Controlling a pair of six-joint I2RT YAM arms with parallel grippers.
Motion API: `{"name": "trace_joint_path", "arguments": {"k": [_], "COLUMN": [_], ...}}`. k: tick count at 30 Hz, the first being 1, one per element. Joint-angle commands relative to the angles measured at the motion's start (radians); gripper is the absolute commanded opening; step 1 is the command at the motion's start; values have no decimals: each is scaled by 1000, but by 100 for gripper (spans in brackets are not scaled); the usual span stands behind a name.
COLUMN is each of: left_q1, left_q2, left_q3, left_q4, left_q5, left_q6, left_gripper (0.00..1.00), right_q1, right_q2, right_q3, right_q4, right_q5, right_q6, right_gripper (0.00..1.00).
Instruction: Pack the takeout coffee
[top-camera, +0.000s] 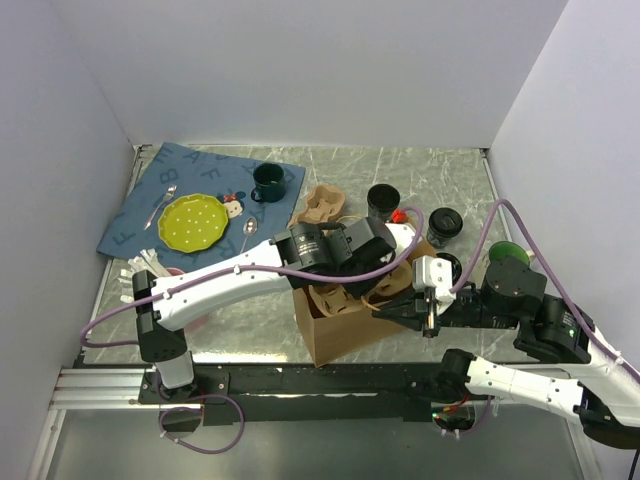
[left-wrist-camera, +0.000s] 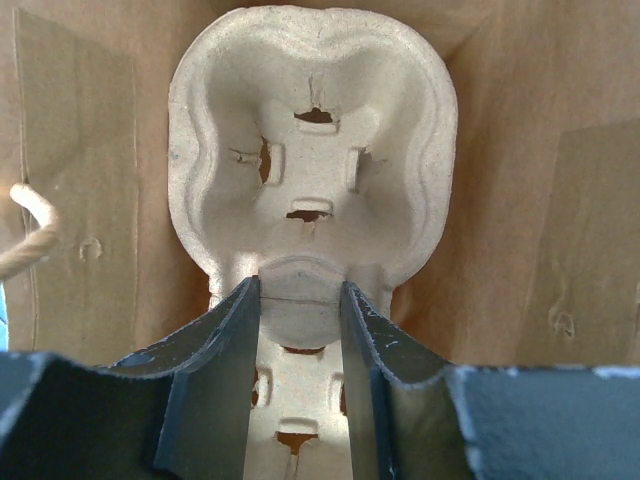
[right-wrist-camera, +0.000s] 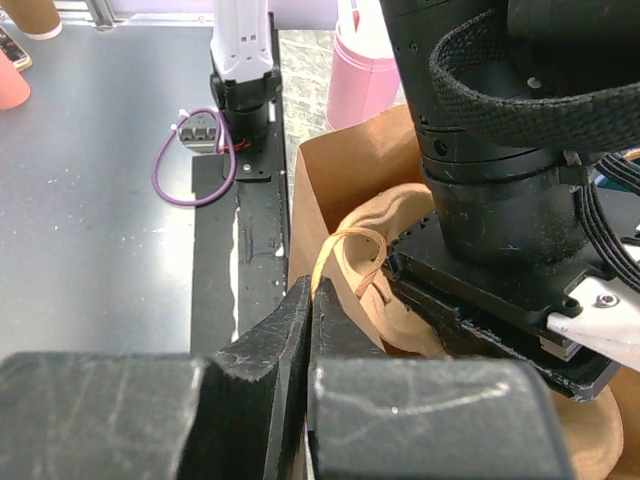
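The paper bag (top-camera: 320, 342) holds a pulp cup carrier (left-wrist-camera: 310, 120), pinched by the left gripper (left-wrist-camera: 300, 292). The right gripper (right-wrist-camera: 311, 300) clamps the bag's twisted-paper handle.

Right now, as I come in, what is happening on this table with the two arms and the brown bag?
The left fingers are down inside the open brown paper bag. They grip the narrow middle of a pulp cup carrier that lies in the bag. The right fingers are pinched on the bag's handle, apparently to hold it steady. A black lidded coffee cup stands on the table beyond the bag, not yet packed.
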Motion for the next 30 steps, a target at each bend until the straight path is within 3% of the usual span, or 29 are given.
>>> {"name": "trace_joint_path", "arguments": {"k": [1, 12, 19, 25, 30], "left_q1": [-11, -20, -21, -34, -35], "left_q2": [-17, -58, -86, -93, -86], "left_q3": [-32, -215, -312, -341, -243], "left_q4": [63, 169, 221, 223, 168], "left_q5": [-13, -5, -33, -19, -92], "left_q6": [-28, -59, -55, -79, -55], "left_gripper": [22, 22, 28, 53, 70], "right_q1": [11, 11, 11, 11, 11], "right_q2": [-18, -10, -18, -20, -13], "right_q3": [-11, -31, -55, -77, -69], "right_q4": [24, 44, 67, 90, 92], "right_q5": [23, 39, 50, 54, 60], "right_q6": [14, 37, 65, 88, 91], "right_gripper": [0, 0, 0, 0, 0]}}
